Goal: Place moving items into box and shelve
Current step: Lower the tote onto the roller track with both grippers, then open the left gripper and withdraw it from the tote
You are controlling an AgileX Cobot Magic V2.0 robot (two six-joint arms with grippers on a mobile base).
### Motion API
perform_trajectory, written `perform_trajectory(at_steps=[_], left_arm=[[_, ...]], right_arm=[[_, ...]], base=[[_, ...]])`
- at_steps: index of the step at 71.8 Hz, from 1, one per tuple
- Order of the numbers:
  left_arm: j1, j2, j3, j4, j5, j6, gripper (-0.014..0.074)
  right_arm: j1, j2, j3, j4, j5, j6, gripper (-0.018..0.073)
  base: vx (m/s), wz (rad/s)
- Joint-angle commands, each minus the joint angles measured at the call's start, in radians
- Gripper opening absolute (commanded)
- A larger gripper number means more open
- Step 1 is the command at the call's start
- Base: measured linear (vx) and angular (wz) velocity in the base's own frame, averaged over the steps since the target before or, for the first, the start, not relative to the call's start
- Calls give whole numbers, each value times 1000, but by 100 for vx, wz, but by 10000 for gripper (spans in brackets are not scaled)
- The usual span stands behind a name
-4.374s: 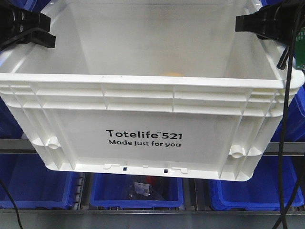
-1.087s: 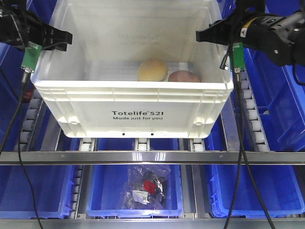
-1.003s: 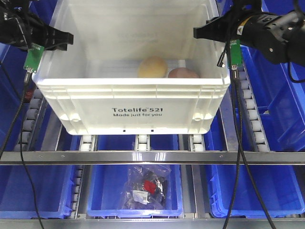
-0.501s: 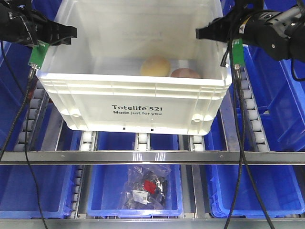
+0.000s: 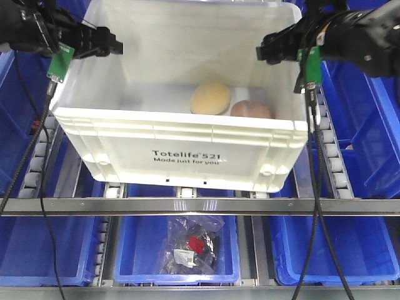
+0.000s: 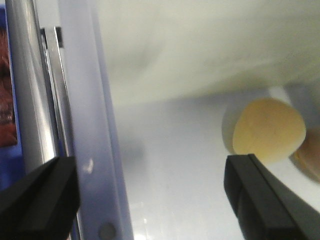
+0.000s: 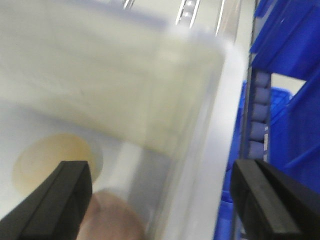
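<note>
The white box [image 5: 187, 134], printed "Totelife 521", rests on the shelf rollers. Inside it lie the moving items: a pale cream lump [image 5: 210, 99] and a pinkish-brown lump [image 5: 251, 109] side by side near the right front. My left gripper [image 5: 106, 45] is open astride the box's left wall [image 6: 100, 125], one finger outside, one inside. The cream lump [image 6: 268, 130] shows beyond its inner finger. My right gripper [image 5: 270, 51] is open astride the right wall [image 7: 210, 125], above the cream lump [image 7: 50, 160] and the pinkish-brown lump [image 7: 112, 217].
A steel rail [image 5: 200, 205] crosses in front of the rollers [image 5: 322, 125]. Blue bins stand below; the middle one holds a clear bag with a red item [image 5: 190, 250]. More blue bins [image 5: 369, 125] flank the right. Cables hang from both arms.
The box was carried high and close, then set on the rollers. In the last half second it shifted slightly right and toward the front, and my left gripper moved right along the wall.
</note>
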Motion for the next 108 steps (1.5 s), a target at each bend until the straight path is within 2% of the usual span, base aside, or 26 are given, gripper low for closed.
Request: perform_trajectory(at_steps=[1, 9, 20, 30, 51, 70, 78, 85, 91, 102, 108], left_arm=[[-8, -98, -36, 4, -50, 0, 671], [-8, -133, -36, 58, 18, -5, 645], [-8, -180, -36, 56, 147, -5, 603], [-8, -195, -36, 56, 212, -4, 562], [-8, -195, -36, 56, 239, -4, 503], [-8, -199, -15, 57, 240, -1, 491], [-23, -243, 79, 56, 198, -3, 491], [-45, -315, 187, 61, 95, -1, 491], [-73, -414, 269, 95, 1, -1, 478], [-90, -614, 404, 129, -115, -1, 407], [-90, -739, 504, 129, -188, -1, 336]], right_arm=[[2, -78, -35, -24, -32, -7, 578], [2, -123, -35, -20, -11, -7, 570], [2, -156, -35, -21, 23, -8, 566], [2, -156, -35, -20, 24, -8, 566], [2, -156, -35, -20, 24, -8, 566], [2, -156, -35, -20, 26, -8, 566], [2, -156, -35, -20, 26, -8, 566], [2, -156, -35, -20, 26, -8, 566], [2, -156, -35, -20, 26, -8, 566], [2, -156, -35, -20, 26, -8, 566], [2, -156, -35, -20, 26, -8, 566]], base=[[0, 0], [0, 0], [0, 0], [0, 0], [0, 0], [0, 0], [0, 0], [0, 0], [0, 0], [0, 0], [0, 0]])
